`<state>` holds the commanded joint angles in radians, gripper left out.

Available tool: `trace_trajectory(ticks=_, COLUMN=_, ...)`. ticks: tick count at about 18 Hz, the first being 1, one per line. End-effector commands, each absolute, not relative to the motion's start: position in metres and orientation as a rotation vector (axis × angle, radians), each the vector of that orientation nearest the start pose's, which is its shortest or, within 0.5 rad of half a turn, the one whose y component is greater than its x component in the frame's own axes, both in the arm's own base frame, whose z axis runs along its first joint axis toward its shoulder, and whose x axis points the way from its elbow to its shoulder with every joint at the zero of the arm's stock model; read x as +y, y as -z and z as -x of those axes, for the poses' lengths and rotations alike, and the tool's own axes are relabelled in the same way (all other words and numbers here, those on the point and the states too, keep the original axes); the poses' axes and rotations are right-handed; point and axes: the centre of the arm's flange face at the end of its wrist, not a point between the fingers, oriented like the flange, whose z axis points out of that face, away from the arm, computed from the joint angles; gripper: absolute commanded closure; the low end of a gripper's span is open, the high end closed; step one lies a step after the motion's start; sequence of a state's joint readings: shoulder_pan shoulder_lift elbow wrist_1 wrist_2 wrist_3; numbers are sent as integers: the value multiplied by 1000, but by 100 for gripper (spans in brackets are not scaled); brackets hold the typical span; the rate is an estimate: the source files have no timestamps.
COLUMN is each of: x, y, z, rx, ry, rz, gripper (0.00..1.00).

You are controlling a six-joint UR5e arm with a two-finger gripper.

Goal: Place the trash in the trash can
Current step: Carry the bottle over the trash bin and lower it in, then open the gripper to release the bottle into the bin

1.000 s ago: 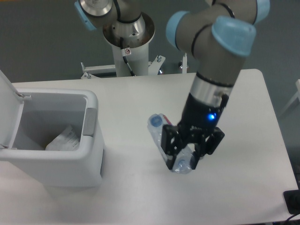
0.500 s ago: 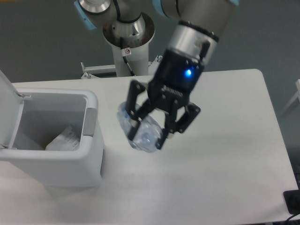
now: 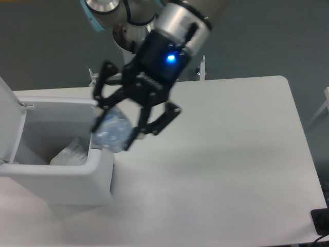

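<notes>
White table (image 3: 231, 154); gripper (image 3: 112, 123) clamped on bottle (image 3: 111, 133) above bin (image 3: 77, 180) rim.

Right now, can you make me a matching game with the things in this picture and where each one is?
Things:
1. clear plastic water bottle
2. wrinkly white wrapper
3. hinged white lid
4. black two-finger gripper

Places or states:
A. standing open at the left of the white boxy trash can
B. lying inside the can
C. held in the air at the can's right rim
D. shut on the bottle

Pairs: 1-C, 2-B, 3-A, 4-D
</notes>
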<state>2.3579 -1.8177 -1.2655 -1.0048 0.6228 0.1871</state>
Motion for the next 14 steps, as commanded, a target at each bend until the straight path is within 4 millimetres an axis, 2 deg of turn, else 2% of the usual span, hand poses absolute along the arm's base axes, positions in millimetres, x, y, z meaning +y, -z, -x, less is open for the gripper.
trace_trajectory(ticks=4, x=605, y=-598, z=256, rx=-226, ry=652, rz=2118, gripper=55)
trace_trajectory(ticks=7, x=614, y=-584, z=255, rx=-209, ry=645, rz=2117, gripper=53)
trace_trajectory(ticks=9, x=613, y=-578, z=253, rx=-204, ry=643, rz=2119, gripper=48)
trace_trajectory(ticks=12, x=609, y=-569, z=251, rx=-151, ry=616, rz=2123, gripper=14)
trace_trajectory(ticks=14, x=599, y=-564, z=245, rx=-118, ry=602, rz=2130, gripper=4)
